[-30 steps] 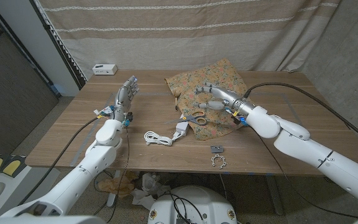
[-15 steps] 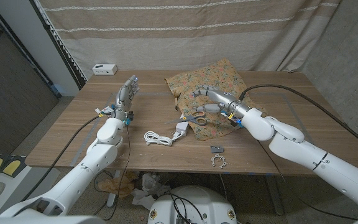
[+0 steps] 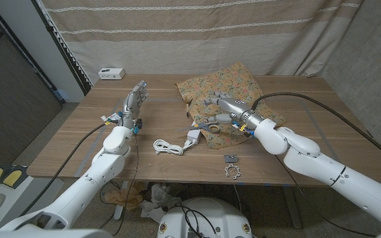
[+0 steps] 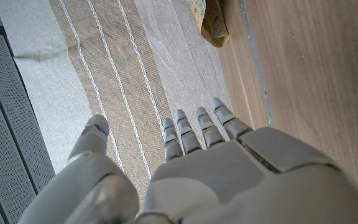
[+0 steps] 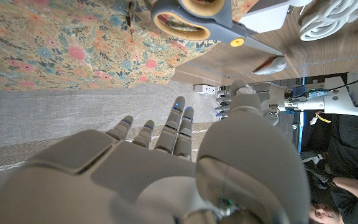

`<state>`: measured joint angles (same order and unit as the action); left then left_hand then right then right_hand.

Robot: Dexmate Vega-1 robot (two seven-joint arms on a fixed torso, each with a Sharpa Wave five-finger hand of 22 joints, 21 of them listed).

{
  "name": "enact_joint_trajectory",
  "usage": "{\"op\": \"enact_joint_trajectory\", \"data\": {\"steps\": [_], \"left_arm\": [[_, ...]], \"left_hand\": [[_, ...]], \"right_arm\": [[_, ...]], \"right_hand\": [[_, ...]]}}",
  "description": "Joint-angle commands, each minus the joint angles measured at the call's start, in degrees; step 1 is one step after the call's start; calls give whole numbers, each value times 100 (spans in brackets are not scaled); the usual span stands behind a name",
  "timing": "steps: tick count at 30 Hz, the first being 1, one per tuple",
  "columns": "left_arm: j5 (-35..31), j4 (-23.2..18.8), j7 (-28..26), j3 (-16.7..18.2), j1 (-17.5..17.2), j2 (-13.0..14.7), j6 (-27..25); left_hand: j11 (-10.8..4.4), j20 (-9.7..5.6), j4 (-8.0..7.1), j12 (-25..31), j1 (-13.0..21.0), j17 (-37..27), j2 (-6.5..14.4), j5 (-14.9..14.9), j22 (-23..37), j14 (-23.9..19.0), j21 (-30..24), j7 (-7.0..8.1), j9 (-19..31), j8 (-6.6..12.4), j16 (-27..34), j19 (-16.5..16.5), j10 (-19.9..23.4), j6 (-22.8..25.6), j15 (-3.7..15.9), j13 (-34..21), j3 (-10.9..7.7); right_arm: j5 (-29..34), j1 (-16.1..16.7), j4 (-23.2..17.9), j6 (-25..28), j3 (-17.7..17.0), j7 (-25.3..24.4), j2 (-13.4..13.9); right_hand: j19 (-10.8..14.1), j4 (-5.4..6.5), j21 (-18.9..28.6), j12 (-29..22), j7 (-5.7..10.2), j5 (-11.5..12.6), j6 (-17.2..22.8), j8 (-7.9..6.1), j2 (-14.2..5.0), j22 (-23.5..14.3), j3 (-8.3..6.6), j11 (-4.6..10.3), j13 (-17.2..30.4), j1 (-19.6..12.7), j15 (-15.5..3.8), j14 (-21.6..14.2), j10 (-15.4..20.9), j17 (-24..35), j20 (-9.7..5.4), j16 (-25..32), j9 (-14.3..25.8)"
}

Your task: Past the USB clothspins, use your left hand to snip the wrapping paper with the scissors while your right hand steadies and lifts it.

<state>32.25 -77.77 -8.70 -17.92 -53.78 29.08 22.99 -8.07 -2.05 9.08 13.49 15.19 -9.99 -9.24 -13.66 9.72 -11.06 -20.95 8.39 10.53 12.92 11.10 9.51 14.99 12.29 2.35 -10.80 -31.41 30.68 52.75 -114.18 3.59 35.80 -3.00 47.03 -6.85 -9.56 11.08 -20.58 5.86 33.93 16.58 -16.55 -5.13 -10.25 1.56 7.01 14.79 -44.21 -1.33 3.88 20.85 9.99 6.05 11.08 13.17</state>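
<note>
Scissors [image 3: 207, 125] lie on the near edge of the floral wrapping paper [image 3: 220, 92], which is spread toward the desk's [image 3: 78, 132] far side. Just beside them the right hand [image 3: 222, 108] hovers over the paper, fingers apart, holding nothing. Near the desk's left edge, the left hand [image 3: 135, 101] stands with straight fingers, released. A white cable [image 3: 167, 147] lies near the front edge.

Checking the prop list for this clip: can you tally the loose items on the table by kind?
Floral wrapping paper: 1
Scissors: 1
White USB cable with charger: 1
Small grey plate: 1
Toothed ring: 1
White box at the far edge: 1
Total: 6
</note>
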Motion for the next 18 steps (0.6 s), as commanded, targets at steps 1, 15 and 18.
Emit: {"op": "enact_joint_trajectory", "data": {"steps": [1,15,18], "left_arm": [[44,-87,0,41,-113,55,-15],[48,-48,42,63,-114,45,84],[53,-47,44,63,-112,38,86]], "left_hand": [[9,-252,-9,-33,55,-14,0,-35,24,-5,19,-8,28,-18,-21,47,28,42,604,-18,26],[-1,-253,-19,-78,46,-14,4,-44,27,-2,114,33,29,-218,-26,102,43,-415,605,-20,77],[0,-250,-20,-79,44,-14,4,-45,27,-2,121,21,30,-208,-26,105,49,-400,606,-20,81]], "right_arm": [[153,-37,-57,229,151,325,-67],[440,-138,-15,456,341,429,-141],[493,-144,-24,454,365,422,-138]], "right_hand": [[7,38,43,-4,-64,33,-58,5,-7,-16,5,-53,35,-82,7,12,-77,32,21,4,20],[34,148,46,-100,93,6,329,-170,-26,-17,73,-24,101,-40,15,-61,100,45,24,31,84],[46,153,49,-128,72,3,360,-188,-29,-17,78,-38,114,-51,1,-99,159,45,31,43,99]]}}
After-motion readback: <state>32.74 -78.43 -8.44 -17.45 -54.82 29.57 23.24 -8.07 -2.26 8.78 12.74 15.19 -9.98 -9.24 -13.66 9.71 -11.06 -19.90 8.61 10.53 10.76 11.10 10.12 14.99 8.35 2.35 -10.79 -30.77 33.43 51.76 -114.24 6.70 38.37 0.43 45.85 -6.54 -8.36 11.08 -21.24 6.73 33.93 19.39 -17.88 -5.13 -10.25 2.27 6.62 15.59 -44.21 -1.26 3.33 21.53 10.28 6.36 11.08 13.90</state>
